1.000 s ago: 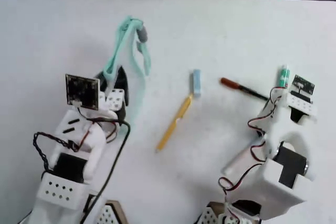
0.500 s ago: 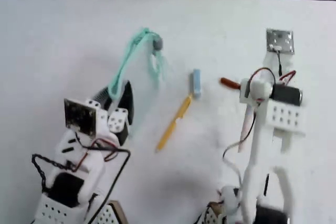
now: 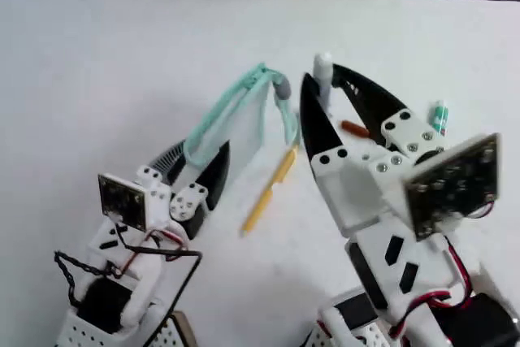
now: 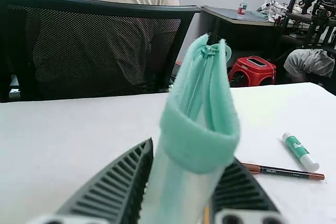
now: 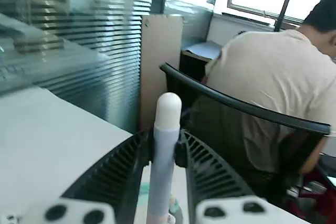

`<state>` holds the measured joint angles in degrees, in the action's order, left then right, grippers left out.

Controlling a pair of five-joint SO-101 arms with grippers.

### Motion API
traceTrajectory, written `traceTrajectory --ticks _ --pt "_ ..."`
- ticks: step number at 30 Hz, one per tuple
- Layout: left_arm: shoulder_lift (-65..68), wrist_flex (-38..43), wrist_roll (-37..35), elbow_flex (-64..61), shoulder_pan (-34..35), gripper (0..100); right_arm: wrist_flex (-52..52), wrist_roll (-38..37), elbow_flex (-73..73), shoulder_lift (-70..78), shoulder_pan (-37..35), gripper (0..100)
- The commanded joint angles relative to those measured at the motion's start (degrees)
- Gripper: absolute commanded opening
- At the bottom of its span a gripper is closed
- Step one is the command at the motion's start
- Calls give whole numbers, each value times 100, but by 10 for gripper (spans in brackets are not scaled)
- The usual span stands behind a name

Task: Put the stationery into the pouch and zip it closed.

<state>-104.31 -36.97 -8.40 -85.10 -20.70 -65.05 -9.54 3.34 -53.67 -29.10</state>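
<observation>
A black mesh chair (image 4: pixel 94 45) is being kept close behind the white table (image 4: pixel 63 140). A red stool (image 4: pixel 255 70) is being left near a dark desk (image 4: pixel 231 14), on which a bottle (image 4: pixel 242 2) is being stood upright.

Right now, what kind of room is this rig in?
Probably an office or lab: a mesh office chair behind the white table, slatted window blinds, and a desk cluttered with gear.
</observation>
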Motion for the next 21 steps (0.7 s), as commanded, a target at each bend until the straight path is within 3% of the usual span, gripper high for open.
traceTrajectory --ticks 1,9,16,21 --pt "13 -79 -88 9 -66 158 4 659 1143 989 -356 17" --pt "13 -79 -88 9 -66 158 -242 941 3569 3222 -1226 17" --pt "13 -70 -88 9 -66 158 -1051 941 3763 3662 -1218 17" --pt "13 -70 -88 9 -66 158 -1077 941 3499 3697 -1059 17"
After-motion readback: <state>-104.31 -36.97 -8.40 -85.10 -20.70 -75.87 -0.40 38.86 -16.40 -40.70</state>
